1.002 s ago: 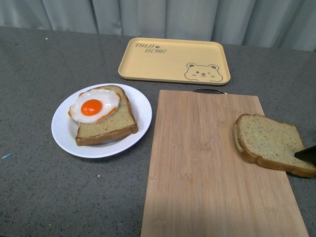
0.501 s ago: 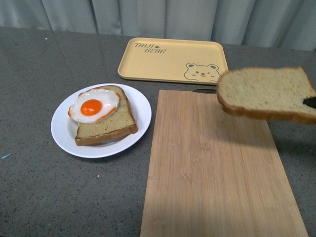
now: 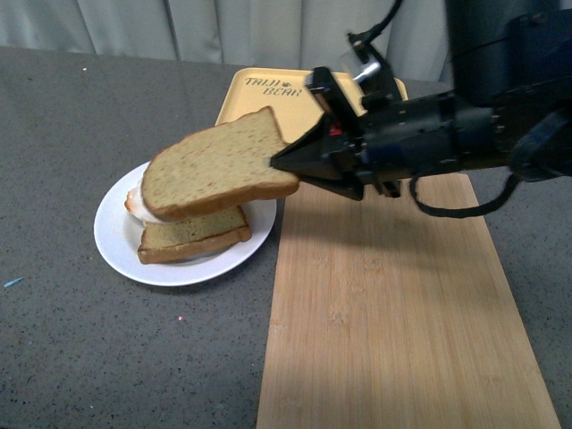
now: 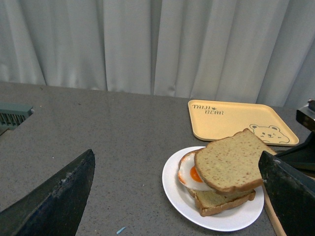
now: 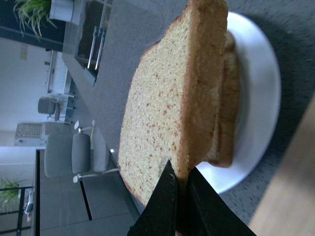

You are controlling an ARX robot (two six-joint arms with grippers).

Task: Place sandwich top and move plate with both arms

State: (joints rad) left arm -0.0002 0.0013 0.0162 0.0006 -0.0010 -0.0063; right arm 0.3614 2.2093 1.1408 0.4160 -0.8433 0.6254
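Now, right gripper [image 3: 279, 163]: clamped on the crust edge of the sandwich top [image 3: 219, 165], which juts leftward from the tips.
Sandwich top: airborne, tilted, over the lower slice [image 3: 192, 234] and egg [image 4: 188, 173] on the plate [image 3: 112, 246].
Gap: apart, just above — lowering looks due.

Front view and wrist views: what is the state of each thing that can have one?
sandwich top: gripped at its edge, tilted, over the fried egg.
right claw: shut on the sandwich top.
left claw: open, holding nothing.
fried egg: lying on the lower slice, partly covered.
lower slice: flat on the plate.
plate: resting on the table.
yellow tray: flat, partly hidden by the right arm.
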